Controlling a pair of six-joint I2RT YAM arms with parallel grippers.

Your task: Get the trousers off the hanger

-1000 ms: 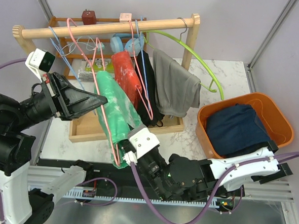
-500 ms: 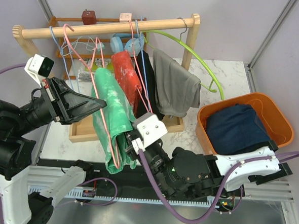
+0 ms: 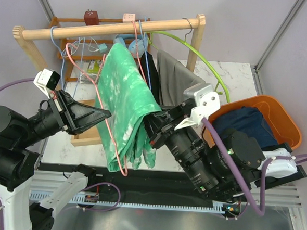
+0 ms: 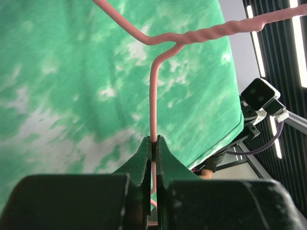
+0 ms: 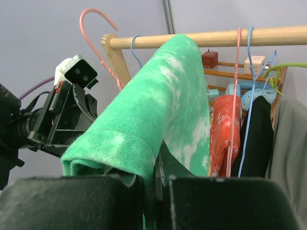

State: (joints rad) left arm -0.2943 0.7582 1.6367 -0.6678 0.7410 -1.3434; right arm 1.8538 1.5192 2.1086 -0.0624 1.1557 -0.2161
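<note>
The mint-green trousers (image 3: 125, 100) with white mottling hang lifted over the pink wire hanger (image 3: 106, 135), in front of the wooden rail. My left gripper (image 3: 105, 112) is shut on the hanger's pink wire (image 4: 153, 103). My right gripper (image 3: 148, 126) is raised and shut on the green trousers' folded edge (image 5: 144, 129), which drapes over its fingers. The dark navy trousers (image 3: 241, 130) lie in the orange tub (image 3: 291, 123) at the right.
The wooden rail (image 3: 106, 30) carries blue, pink and green hangers (image 3: 199, 52), a red garment (image 5: 223, 129), a black garment (image 3: 152, 73) and a grey garment (image 3: 179, 82). The rack's wooden base (image 3: 87, 137) stands behind my left arm.
My right gripper rose further and slightly to the right, pulling the green trousers up, folded over its fingers. The red garment is now hidden behind them in the top view.
</note>
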